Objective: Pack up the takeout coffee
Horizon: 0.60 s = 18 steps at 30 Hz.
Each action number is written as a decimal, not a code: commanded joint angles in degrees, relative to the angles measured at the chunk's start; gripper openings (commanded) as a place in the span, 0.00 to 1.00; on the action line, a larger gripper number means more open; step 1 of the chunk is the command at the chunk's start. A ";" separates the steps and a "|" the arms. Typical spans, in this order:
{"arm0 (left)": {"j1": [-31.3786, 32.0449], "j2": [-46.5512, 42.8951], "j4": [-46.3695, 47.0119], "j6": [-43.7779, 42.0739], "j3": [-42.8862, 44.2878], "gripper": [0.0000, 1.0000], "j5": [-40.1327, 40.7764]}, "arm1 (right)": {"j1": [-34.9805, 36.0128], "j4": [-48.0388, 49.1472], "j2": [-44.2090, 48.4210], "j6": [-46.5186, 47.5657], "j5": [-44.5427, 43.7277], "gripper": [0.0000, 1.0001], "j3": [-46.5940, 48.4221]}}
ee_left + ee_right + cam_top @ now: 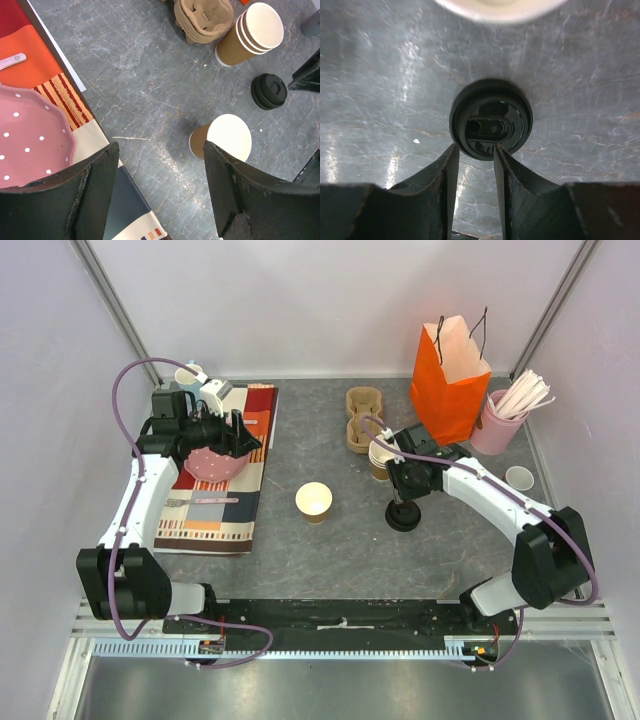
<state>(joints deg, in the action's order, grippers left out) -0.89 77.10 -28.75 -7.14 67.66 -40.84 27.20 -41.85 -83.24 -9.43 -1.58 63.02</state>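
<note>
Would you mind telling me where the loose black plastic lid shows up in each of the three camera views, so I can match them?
Top external: the black lid lies on the table right of centre, under the right gripper.
Left wrist: upper right, flat on the table.
Right wrist: centre of frame, just beyond the fingertips.
Shared landmark: the single open paper cup, left of the lid in the top view, lower-left of it in the left wrist view; the pale blurred rim at the right wrist view's top edge may be a cup, but which one is unclear.

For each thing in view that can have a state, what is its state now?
single paper cup: upright, lidless.
black lid: flat on the table, off the cup.
stacked cups: nested, lidless.
orange paper bag: upright, open on top.
left gripper: fingers wide open, holding nothing.
right gripper: fingers above the lid, not yet touching it.
</note>
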 commanded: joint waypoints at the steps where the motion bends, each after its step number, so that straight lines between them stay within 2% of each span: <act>1: 0.18 -1.69 0.28 -1.74 0.02 0.75 -1.87 | -1.10 3.25 -0.25 1.60 3.24 0.41 -2.11; 6: 0.18 -1.78 0.28 -1.92 -0.69 0.75 -1.52 | -1.19 5.28 -2.27 2.93 7.65 0.40 -2.38; 11: 0.27 -1.78 0.45 -1.92 -0.60 0.75 -1.44 | -1.19 5.19 -5.26 3.19 6.86 0.39 -3.08; 18: 0.18 -1.87 0.28 -1.92 -0.77 0.75 -1.61 | -1.19 4.76 -7.20 2.84 4.40 0.31 -2.82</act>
<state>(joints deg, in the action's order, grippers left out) -0.89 77.08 -28.71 -7.16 67.11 -41.01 26.02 -38.15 -90.11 -7.01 4.03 60.14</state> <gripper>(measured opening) 0.754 0.331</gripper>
